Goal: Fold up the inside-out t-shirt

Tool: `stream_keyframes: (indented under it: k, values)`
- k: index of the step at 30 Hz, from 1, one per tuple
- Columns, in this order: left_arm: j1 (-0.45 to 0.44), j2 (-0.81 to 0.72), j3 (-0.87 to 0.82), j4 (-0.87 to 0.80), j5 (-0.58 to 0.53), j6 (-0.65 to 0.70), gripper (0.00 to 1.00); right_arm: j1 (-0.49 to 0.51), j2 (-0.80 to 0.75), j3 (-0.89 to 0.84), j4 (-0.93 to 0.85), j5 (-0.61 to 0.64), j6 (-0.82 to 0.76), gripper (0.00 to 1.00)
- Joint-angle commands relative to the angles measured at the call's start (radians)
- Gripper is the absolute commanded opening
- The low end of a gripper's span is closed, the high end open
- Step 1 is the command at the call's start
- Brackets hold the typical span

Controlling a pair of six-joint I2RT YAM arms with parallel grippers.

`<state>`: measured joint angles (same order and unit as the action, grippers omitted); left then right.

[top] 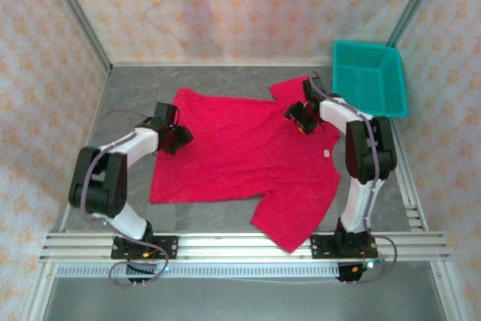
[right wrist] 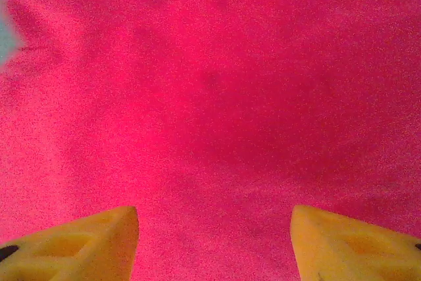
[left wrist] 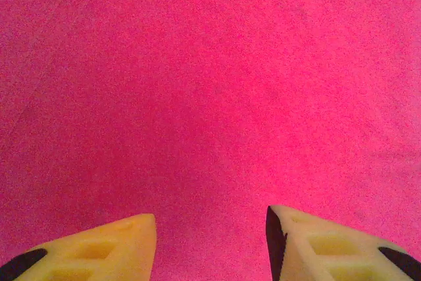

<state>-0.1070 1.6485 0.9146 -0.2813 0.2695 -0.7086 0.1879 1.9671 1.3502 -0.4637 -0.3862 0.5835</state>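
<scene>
The bright red t-shirt (top: 240,159) lies spread flat on the grey table, hem to the left, collar with a small white tag (top: 327,155) to the right, one sleeve at the back right and one at the front. My left gripper (top: 180,138) hovers over the shirt's left edge, open; its yellow fingertips (left wrist: 125,245) stand apart above red cloth (left wrist: 210,97). My right gripper (top: 298,118) is over the far shoulder, open, its yellow fingertips (right wrist: 99,241) wide apart above the red fabric (right wrist: 217,97). Nothing lies between either pair of jaws.
A teal mesh basket (top: 368,77) sits at the back right corner, just beyond the right arm. Patterned walls close in the table on three sides. A metal rail (top: 240,246) runs along the near edge by the arm bases.
</scene>
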Motion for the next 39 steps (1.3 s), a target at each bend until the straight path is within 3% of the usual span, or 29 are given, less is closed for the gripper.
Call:
stream_keyframes:
  k: [1, 7, 12, 18, 20, 25, 30, 36, 39]
  values:
    - [0.035, 0.120, 0.098, 0.058, -0.011, -0.012, 0.49, -0.008, 0.092, 0.064, -0.015, 0.070, -0.038, 0.63]
    - [0.110, 0.384, 0.333, -0.007, -0.006, -0.006, 0.48, -0.019, 0.327, 0.336, -0.088, 0.092, -0.052, 0.63]
    - [0.159, 0.578, 0.572, -0.075, 0.019, -0.022, 0.48, -0.028, 0.561, 0.719, -0.206, 0.078, -0.062, 0.63]
    - [0.162, 0.623, 0.755, -0.148, 0.007, -0.004, 0.48, -0.041, 0.854, 1.372, -0.399, 0.020, -0.080, 0.64]
    - [0.162, 0.548, 0.733, -0.150, -0.012, 0.010, 0.49, -0.042, 0.838, 1.435, -0.418, -0.008, -0.087, 0.65]
    - [0.181, 0.235, 0.556, -0.188, -0.103, 0.054, 0.49, -0.014, 0.530, 1.113, -0.361, -0.010, -0.140, 0.66]
    - [0.268, -0.029, 0.288, -0.219, -0.081, 0.041, 0.48, 0.044, 0.170, 0.633, -0.232, 0.025, -0.143, 0.67]
    - [0.397, -0.188, -0.002, -0.148, -0.004, 0.015, 0.48, 0.093, -0.140, 0.172, -0.090, 0.059, -0.105, 0.65]
    - [0.423, -0.193, -0.073, -0.094, 0.049, 0.002, 0.48, 0.094, -0.224, 0.049, -0.056, 0.045, -0.092, 0.65]
